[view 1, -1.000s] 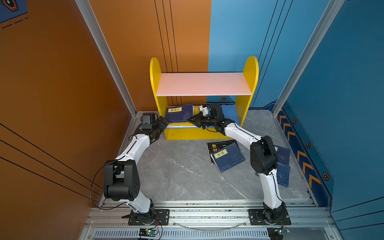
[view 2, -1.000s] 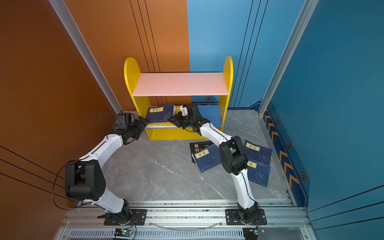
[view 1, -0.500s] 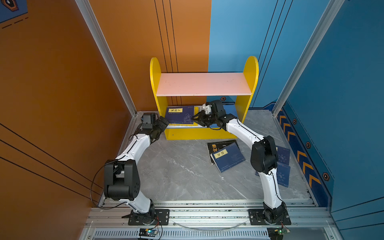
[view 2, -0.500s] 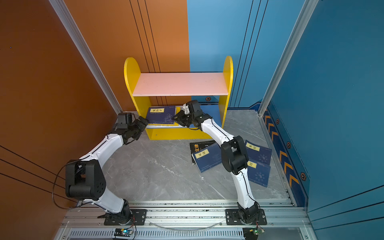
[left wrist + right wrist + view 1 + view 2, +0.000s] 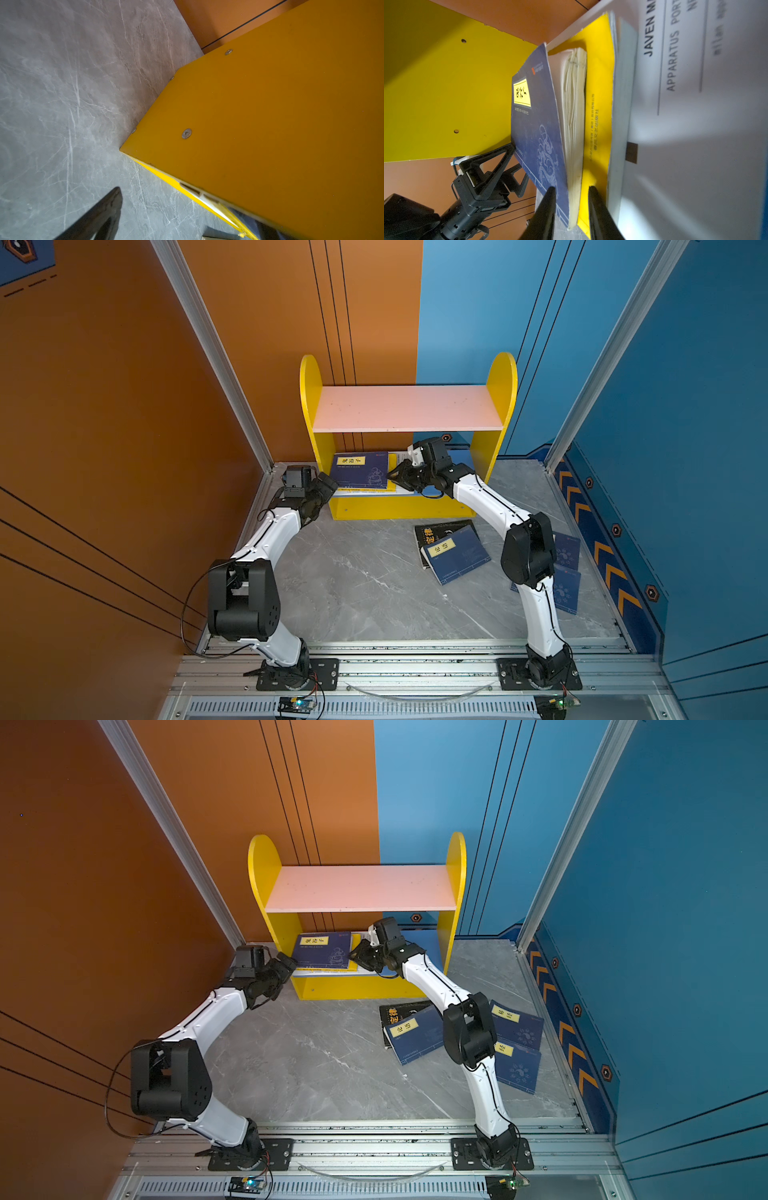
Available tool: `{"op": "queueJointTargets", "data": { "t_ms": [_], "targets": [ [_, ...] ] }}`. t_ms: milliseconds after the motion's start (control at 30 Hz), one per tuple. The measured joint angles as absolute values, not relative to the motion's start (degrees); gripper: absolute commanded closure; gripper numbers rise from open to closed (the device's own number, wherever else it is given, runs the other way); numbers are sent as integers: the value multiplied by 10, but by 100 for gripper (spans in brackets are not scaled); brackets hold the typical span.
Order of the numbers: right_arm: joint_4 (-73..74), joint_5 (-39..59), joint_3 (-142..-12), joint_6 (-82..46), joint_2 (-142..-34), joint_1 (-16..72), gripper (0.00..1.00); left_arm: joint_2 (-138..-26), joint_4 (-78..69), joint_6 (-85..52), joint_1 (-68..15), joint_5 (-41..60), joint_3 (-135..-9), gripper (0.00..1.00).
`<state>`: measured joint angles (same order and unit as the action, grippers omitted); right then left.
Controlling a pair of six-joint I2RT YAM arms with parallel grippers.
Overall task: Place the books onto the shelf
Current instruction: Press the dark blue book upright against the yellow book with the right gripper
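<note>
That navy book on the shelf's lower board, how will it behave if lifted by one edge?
The navy book would probably flop: its cover bows and pages fan loosely. It looks thin, so likely light. Lying on the yellow book, it may slide when pushed.

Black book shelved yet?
No, the black book lies on the grey floor in front of the shelf, partly under a navy book.

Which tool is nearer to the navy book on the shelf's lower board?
Right. The right tool straddles an edge of the navy book, its jaws on either side. The left tool sits open by the front corner of the shelf, outside its side panel.
</note>
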<state>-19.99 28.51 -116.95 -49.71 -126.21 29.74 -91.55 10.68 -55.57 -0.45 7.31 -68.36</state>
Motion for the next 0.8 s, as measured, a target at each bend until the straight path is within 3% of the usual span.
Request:
{"op": "queueJointTargets", "data": {
  "t_ms": [100,267,800],
  "targets": [
    [-205,282,-1184,-494,-1269,300,71,-914,110,-556,-4,74,-684,3],
    [-219,269,-1198,-482,-1275,305,57,-910,116,-555,-4,76,-684,3],
    [-237,177,-1172,-459,-1246,308,61,-903,120,-555,-3,92,-683,3]
  ]
}}
